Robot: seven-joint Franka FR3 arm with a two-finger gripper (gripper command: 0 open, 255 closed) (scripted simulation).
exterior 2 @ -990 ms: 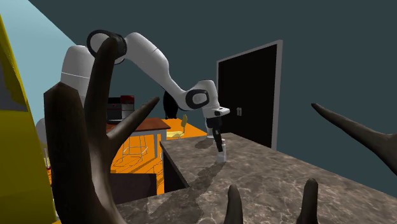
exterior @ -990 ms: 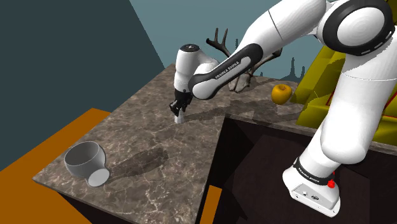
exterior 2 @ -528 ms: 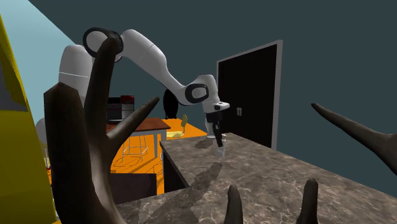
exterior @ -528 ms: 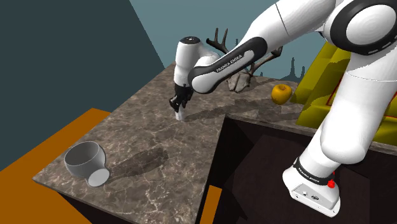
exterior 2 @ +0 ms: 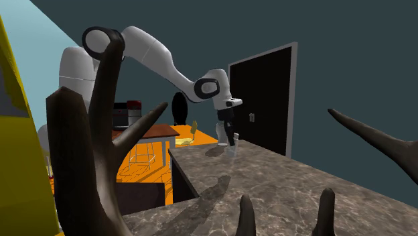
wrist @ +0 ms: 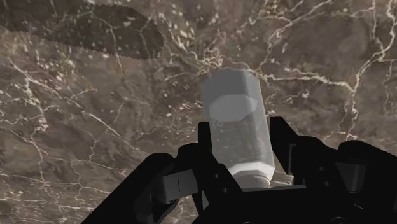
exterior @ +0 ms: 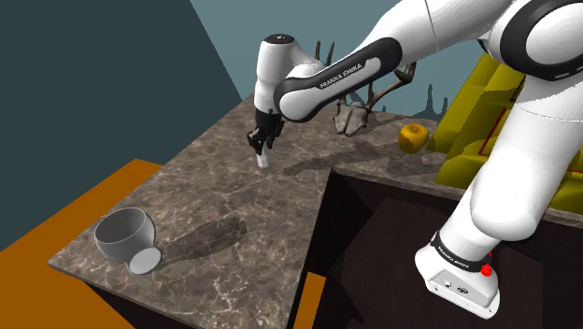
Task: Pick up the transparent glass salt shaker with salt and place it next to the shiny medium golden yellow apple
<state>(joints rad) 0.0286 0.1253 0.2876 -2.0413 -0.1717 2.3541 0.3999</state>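
End effector [exterior: 263, 142] pinches the pale salt shaker [exterior: 264, 160] by one end, black fingers [wrist: 289, 149] hiding that end, clear of the dark marble counter [exterior: 215, 201]. Open stone lies beneath; the yellow apple [exterior: 413, 137] sits well apart, far right, near antlers [exterior: 353, 110] partly behind the arm.

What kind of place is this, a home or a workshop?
Probably a room in a home, perhaps a kitchen or living area: a dark marble-patterned counter, a yellow wet-floor sign, and a brown table farther back.
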